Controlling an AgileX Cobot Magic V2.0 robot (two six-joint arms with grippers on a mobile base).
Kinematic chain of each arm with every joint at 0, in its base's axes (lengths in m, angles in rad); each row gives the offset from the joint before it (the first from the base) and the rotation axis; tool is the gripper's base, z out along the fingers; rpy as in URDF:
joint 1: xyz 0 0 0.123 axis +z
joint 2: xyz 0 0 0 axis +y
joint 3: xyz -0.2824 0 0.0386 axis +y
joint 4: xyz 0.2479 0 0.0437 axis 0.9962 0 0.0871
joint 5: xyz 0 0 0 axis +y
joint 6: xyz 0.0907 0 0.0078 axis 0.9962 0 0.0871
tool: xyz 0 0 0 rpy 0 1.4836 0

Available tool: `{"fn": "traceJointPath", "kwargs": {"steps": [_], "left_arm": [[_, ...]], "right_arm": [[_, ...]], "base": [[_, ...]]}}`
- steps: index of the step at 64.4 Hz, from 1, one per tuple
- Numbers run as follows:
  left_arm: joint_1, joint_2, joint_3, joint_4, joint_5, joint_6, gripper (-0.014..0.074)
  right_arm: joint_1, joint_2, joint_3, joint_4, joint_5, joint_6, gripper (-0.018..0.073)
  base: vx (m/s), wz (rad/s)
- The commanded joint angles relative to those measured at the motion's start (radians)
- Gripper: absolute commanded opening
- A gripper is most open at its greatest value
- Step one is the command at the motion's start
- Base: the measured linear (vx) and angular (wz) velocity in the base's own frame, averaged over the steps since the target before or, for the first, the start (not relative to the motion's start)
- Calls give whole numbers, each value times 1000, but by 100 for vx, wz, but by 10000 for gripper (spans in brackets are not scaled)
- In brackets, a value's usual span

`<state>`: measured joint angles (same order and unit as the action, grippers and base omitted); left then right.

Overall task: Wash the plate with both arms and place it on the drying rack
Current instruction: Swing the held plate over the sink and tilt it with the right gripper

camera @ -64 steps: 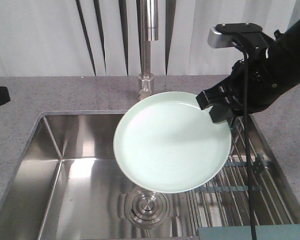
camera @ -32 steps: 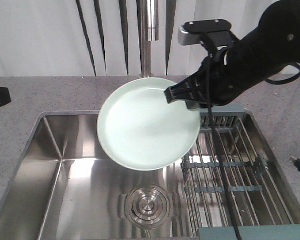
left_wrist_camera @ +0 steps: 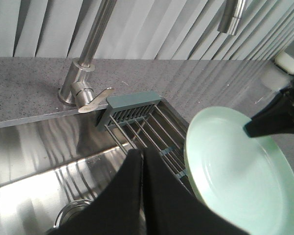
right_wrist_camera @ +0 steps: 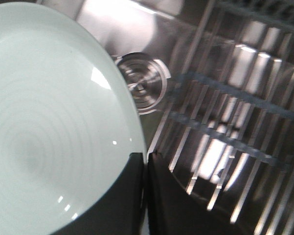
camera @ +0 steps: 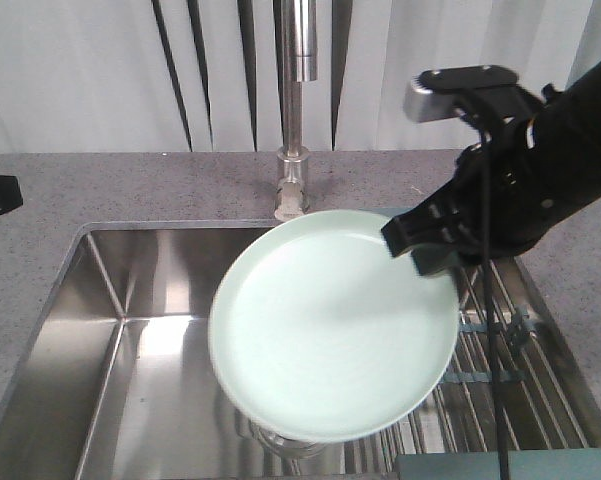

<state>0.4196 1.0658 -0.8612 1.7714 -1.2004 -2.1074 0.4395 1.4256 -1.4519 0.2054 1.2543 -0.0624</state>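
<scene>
Plate (camera: 330, 330): glossy, stiff, breakable, probably slippery once wet; safest pinched at the raised rim. Clamped there, upper right edge, by right hand (camera: 432, 248); tilted, hanging over sink (camera: 130, 290), overlapping drying rack (camera: 530, 360). Left hand (left_wrist_camera: 141, 157) pressed closed, empty, not touching.

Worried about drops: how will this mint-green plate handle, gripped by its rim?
Probably stiff: the plate shows no sag, gripped only at its rim by the right gripper. Likely slippery, given its glossy highlights. Possibly breakable if it hits the steel sink.
</scene>
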Motion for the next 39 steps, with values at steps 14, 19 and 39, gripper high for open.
{"fn": "traceJointPath", "kwargs": {"steps": [14,19,39], "left_arm": [[4,-16,-23,34,-8,-8,-6],[4,-16,-23,34,-7,-8,-6],[4,-16,-23,34,-7,-8,-6]], "right_arm": [[117,0,-22,-1,-314,82,-3],[117,-8,-22,-90,-397,122,-3],[117,-58,-20,-447,-361,269,-3]], "base": [[0,0],[0,0],[0,0]]}}
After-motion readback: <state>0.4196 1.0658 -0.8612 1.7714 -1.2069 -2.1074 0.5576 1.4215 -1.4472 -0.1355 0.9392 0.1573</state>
